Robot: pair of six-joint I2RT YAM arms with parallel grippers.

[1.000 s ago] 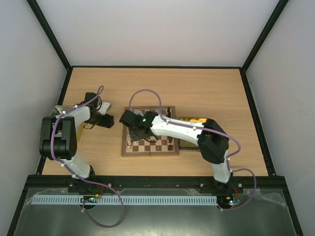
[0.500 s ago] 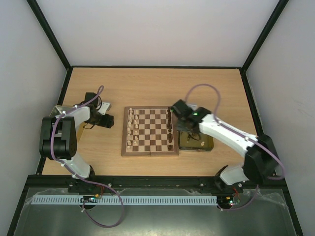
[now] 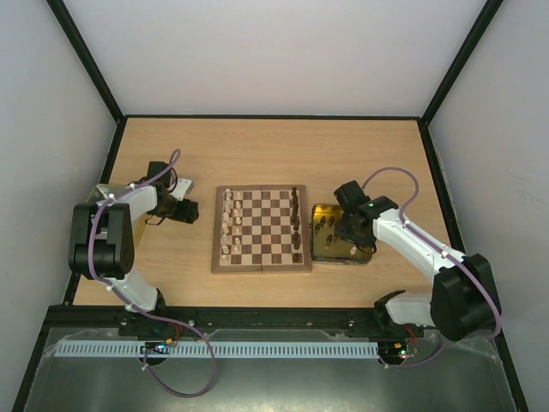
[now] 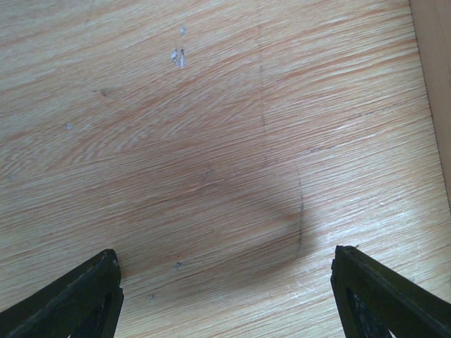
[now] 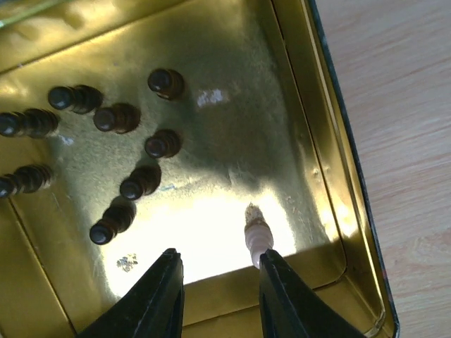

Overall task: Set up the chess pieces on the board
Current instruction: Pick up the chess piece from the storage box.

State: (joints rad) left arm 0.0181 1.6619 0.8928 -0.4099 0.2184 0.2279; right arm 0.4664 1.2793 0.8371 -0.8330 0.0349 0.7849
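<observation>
The board [image 3: 262, 268] lies mid-table with cream chess pieces [image 3: 227, 225] along its left side and dark ones [image 3: 296, 225] along its right side. My right gripper [image 3: 347, 225] hangs over the shiny gold tray [image 3: 319, 254] beside the board. In the right wrist view it [image 5: 220, 257] is open. A single cream piece [image 5: 257, 232] lies in the tray right by the tip of the right finger, not between the jaws. Several dark pieces [image 5: 134, 183] lie further left in the tray. My left gripper [image 3: 190, 212] is open and empty over bare table [image 4: 224, 257].
The tray's raised wall [image 5: 331, 141] runs close to the right of my right gripper. A dull tin [image 3: 101, 193] sits at the far left behind the left arm. A wooden edge [image 4: 433, 70] shows at the right of the left wrist view.
The right arm has swung from the board's left side across the board to the gold tray. The left arm has not moved.
</observation>
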